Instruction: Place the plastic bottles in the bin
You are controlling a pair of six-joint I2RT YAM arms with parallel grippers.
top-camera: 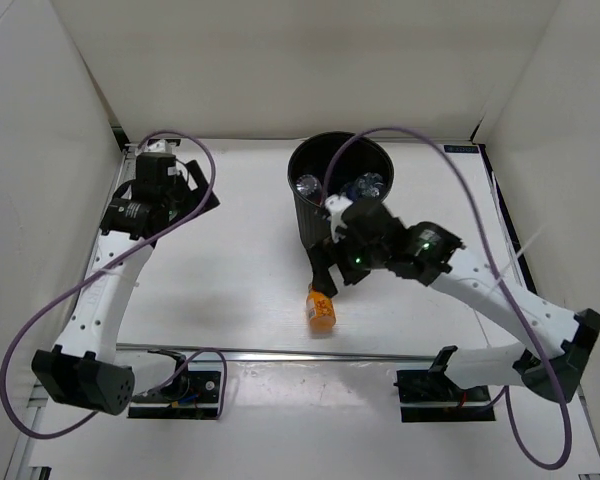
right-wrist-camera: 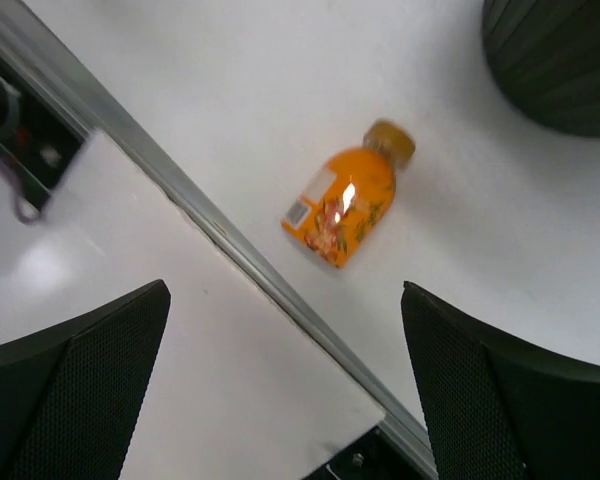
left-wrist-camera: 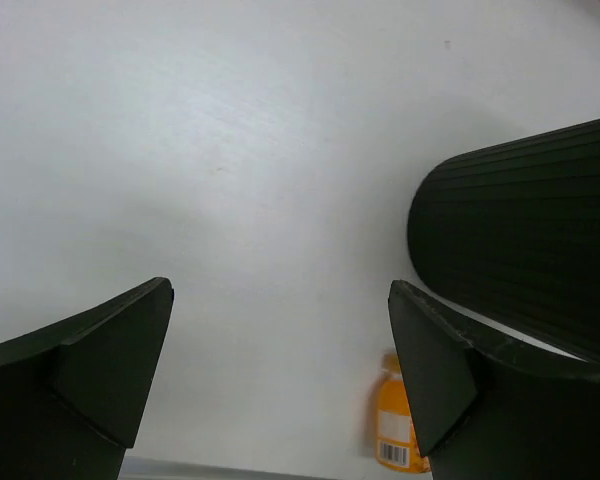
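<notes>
The stubby orange bottle [top-camera: 322,310] lies on its side on the white table, just in front of the black bin [top-camera: 316,218]. It also shows in the right wrist view [right-wrist-camera: 345,205] and the left wrist view [left-wrist-camera: 395,425]. Inside the bin I see clear bottles with blue labels [top-camera: 368,185]; the red and black-labelled ones I cannot make out. My right gripper [top-camera: 328,272] [right-wrist-camera: 285,290] is open and empty, hovering high above the table near the orange bottle. My left gripper [top-camera: 192,185] [left-wrist-camera: 280,290] is open and empty at the far left.
The bin's ribbed wall shows in the left wrist view [left-wrist-camera: 520,230] and the right wrist view [right-wrist-camera: 560,60]. A metal rail [top-camera: 280,352] [right-wrist-camera: 230,230] runs along the table's near edge, close to the orange bottle. White walls enclose the table on three sides.
</notes>
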